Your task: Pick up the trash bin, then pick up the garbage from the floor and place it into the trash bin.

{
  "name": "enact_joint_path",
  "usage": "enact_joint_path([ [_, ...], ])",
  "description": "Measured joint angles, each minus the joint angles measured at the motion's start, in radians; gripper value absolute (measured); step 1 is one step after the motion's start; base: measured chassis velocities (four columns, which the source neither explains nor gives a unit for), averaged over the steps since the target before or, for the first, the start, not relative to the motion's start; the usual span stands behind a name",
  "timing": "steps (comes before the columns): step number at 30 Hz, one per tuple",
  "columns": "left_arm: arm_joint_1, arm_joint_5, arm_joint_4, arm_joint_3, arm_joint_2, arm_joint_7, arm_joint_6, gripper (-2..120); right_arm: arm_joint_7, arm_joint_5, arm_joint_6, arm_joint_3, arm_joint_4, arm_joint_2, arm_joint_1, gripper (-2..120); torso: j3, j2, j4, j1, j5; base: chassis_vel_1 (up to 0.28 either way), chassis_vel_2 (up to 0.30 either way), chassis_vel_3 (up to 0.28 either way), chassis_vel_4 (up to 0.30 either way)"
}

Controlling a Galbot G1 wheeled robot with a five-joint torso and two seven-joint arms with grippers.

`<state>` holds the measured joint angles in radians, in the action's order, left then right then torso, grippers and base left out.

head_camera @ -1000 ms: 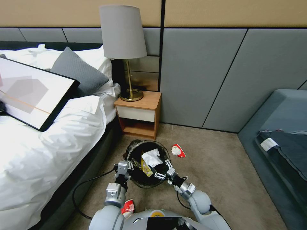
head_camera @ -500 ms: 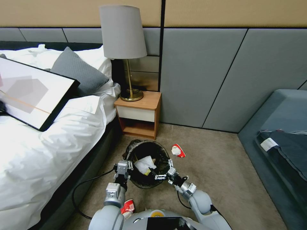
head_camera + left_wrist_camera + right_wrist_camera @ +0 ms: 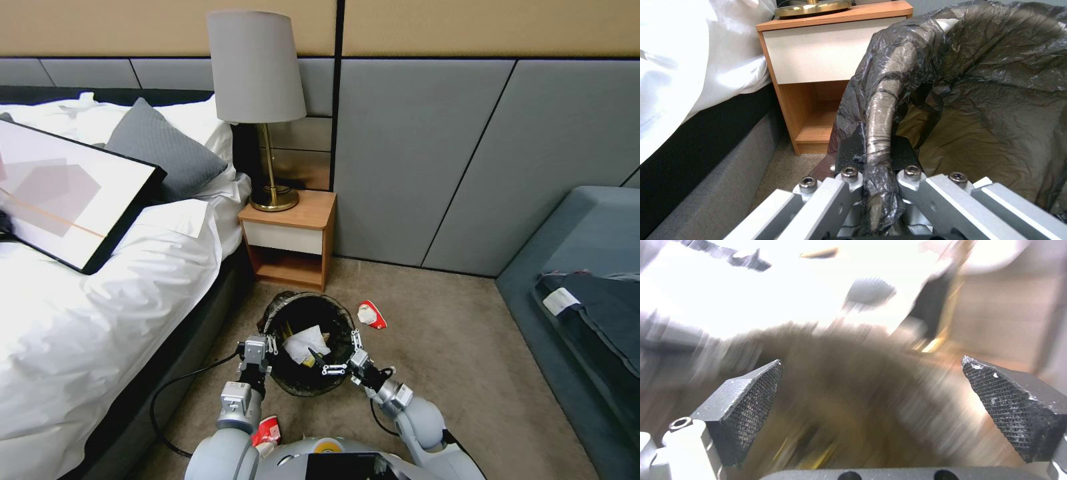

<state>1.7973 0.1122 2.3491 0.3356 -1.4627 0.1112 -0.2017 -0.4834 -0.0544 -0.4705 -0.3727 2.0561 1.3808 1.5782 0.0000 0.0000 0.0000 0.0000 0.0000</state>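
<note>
Trash bin: the trash bin (image 3: 308, 313) sits on the beige carpet just in front of the wooden nightstand (image 3: 290, 237), between the bed (image 3: 80, 320) and the grey sofa (image 3: 587, 300). It is round, with a crinkled black bag folded over its rim; in the left wrist view the bag (image 3: 978, 83) looks glossy, wrinkled and partly see-through.

Bin contents: a crumpled white paper scrap (image 3: 305, 341) lies on top, with a yellow packet (image 3: 308, 361) showing beneath it.

Left gripper: the left gripper (image 3: 263, 347) is clamped on the bin's rim on the bed side; in the left wrist view the bag-wrapped rim (image 3: 880, 126) runs between its closed fingers.

Right gripper: the right gripper (image 3: 339, 357) hovers over the near rim of the bin with its fingers spread wide and nothing between them; the textured black pads (image 3: 753, 396) stand far apart in the right wrist view.

Garbage on floor: a red-and-white wrapper (image 3: 371, 314) lies on the carpet just beside the bin, on the sofa side. Another red-and-white piece (image 3: 268, 431) lies close to the robot's base, beside the left arm.
</note>
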Motion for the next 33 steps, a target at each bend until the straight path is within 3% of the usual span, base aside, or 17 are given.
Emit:
enact_joint_path([
  [12, 0.0, 0.0, 0.0, 0.0, 0.0, 0.0, 0.0, 1, 0.183, -0.031, -0.015, -0.113, 0.203, 0.066, 0.067, 100, 0.0, 0.0, 0.0, 0.0, 0.0, 0.0, 0.0, 0.0, 0.0],
  [27, 0.0, 0.001, -0.001, 0.0, 0.001, -0.001, 0.0, 1, 0.269, -0.071, 0.022, -0.271, 0.215, 0.121, 0.054, 100, 0.0, 0.0, 0.0, 0.0, 0.0, 0.0, 0.0, 0.0, 0.0],
  [29, 0.003, -0.002, -0.001, -0.003, 0.018, -0.02, 0.006, 1, 0.283, -0.069, 0.022, -0.278, 0.204, 0.125, 0.055, 100, 0.0, 0.0, 0.0001, 0.0, 0.0001, 0.0, 0.0, 0.0, 0.0],
  [30, 0.011, -0.014, 0.002, -0.013, 0.054, -0.068, 0.026, 1, 0.294, -0.064, 0.025, -0.28, 0.197, 0.126, 0.054, 100, 0.0, 0.0, 0.0004, 0.0, 0.0, 0.0, 0.0, 0.0, 0.0],
  [31, 0.011, -0.014, 0.002, -0.013, 0.054, -0.068, 0.026, 1, 0.294, -0.064, 0.025, -0.28, 0.197, 0.126, 0.054, 100, 0.0, 0.0, 0.0004, 0.0, 0.0, 0.0, 0.0, 0.0, 0.0],
  [33, 0.021, -0.04, 0.011, -0.027, 0.111, -0.13, 0.048, 1, 0.314, -0.056, 0.039, -0.279, 0.187, 0.126, 0.054, 100, 0.0, 0.0, -0.0004, 0.0, -0.0004, 0.0, 0.0, 0.0, 0.0],
])
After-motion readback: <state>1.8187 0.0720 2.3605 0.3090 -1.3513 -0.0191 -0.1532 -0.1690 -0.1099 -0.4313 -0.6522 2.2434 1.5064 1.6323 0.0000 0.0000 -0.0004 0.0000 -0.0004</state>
